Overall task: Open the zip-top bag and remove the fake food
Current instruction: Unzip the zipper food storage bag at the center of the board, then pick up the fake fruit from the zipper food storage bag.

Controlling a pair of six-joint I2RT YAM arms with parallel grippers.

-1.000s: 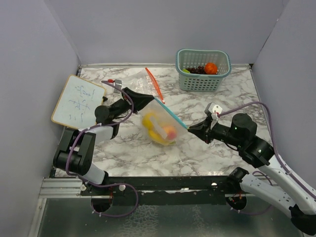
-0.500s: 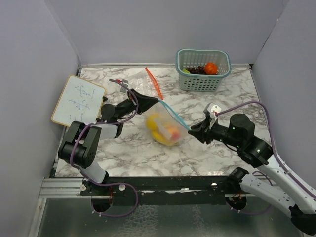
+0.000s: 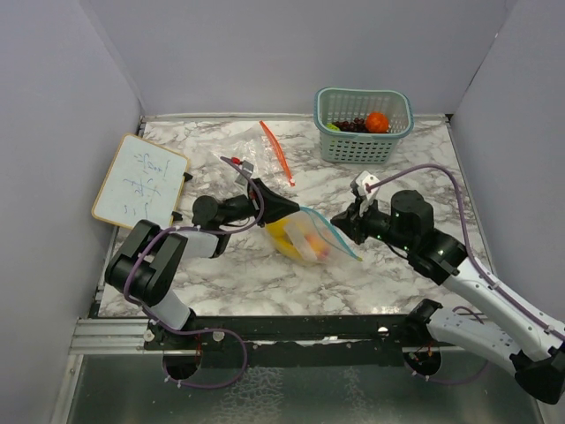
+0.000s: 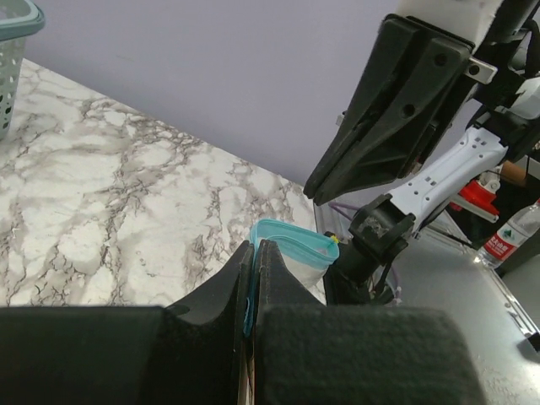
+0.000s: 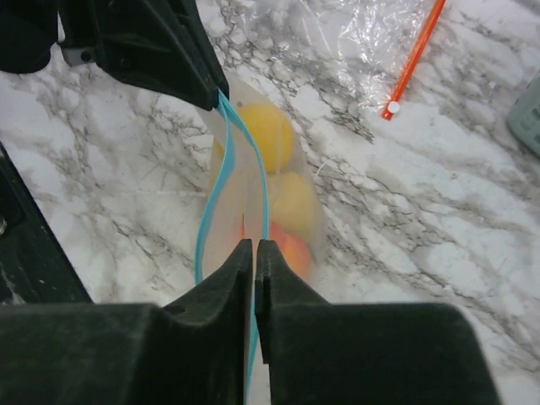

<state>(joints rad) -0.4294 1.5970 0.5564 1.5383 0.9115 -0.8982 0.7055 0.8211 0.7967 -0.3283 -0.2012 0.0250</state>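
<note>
While the left jaws are pressed together on the teal zip edge of the zip-top bag (image 4: 291, 246), pinching it at one end of the mouth, the right jaws stand very narrow, with only a slit between them. One teal lip of the bag runs into that slit in the right wrist view, but I cannot tell whether the right jaws actually clamp it. The other lip bows away to the side, so the mouth gapes a little. Inside the clear film sits the fake food (image 5: 270, 139): two yellow pieces and a pink-orange one, close together.

From above, the bag is mid-table between the two arms. The left arm (image 3: 216, 212) reaches in from the left and the right arm (image 3: 406, 219) from the right, both tips at the bag's mouth.

Behind it on the marble table (image 3: 397, 172) lies a second clear bag (image 3: 269, 144) with an orange-red zip strip. At the far edge stands a teal mesh basket (image 3: 364, 143) holding an orange (image 3: 377, 121) and some darker pieces. A small whiteboard (image 3: 139, 179) with writing lies at the left edge.
</note>
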